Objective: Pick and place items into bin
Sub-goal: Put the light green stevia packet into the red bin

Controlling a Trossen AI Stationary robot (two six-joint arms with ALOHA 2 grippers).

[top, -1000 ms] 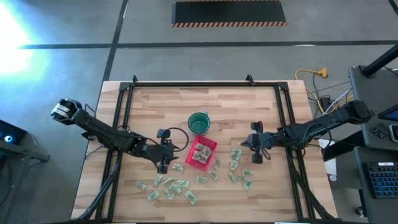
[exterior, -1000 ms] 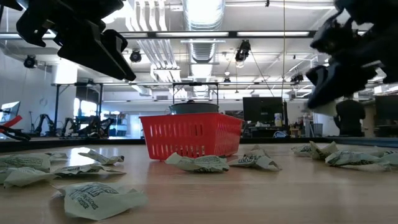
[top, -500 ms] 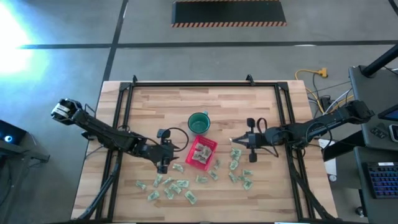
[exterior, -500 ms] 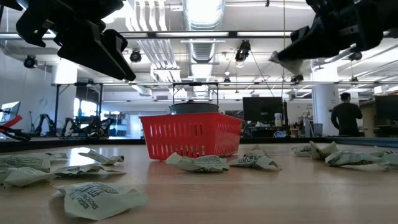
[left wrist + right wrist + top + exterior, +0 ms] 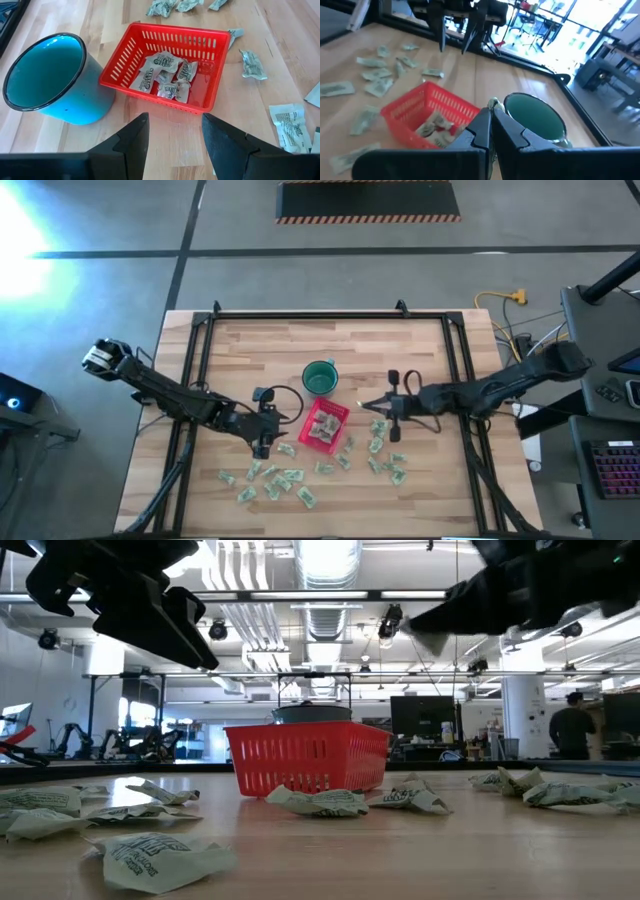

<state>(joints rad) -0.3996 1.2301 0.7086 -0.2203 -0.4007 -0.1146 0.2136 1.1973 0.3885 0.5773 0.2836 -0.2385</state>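
The right gripper (image 5: 366,404), fingers pinched on one pale wrapped item (image 5: 493,104), hangs just beside the red bin (image 5: 324,425), near its cup-side corner. The bin sits mid-table beside the green cup (image 5: 319,377), holding several items (image 5: 165,75). The left gripper (image 5: 262,448) waits with fingers spread, beside the bin.

A red bin (image 5: 306,757) stands mid-worktop (image 5: 400,850), wrapped items (image 5: 318,802) scattered around it. The right pincer (image 5: 425,628) hangs high, pinching a pale piece (image 5: 412,624).
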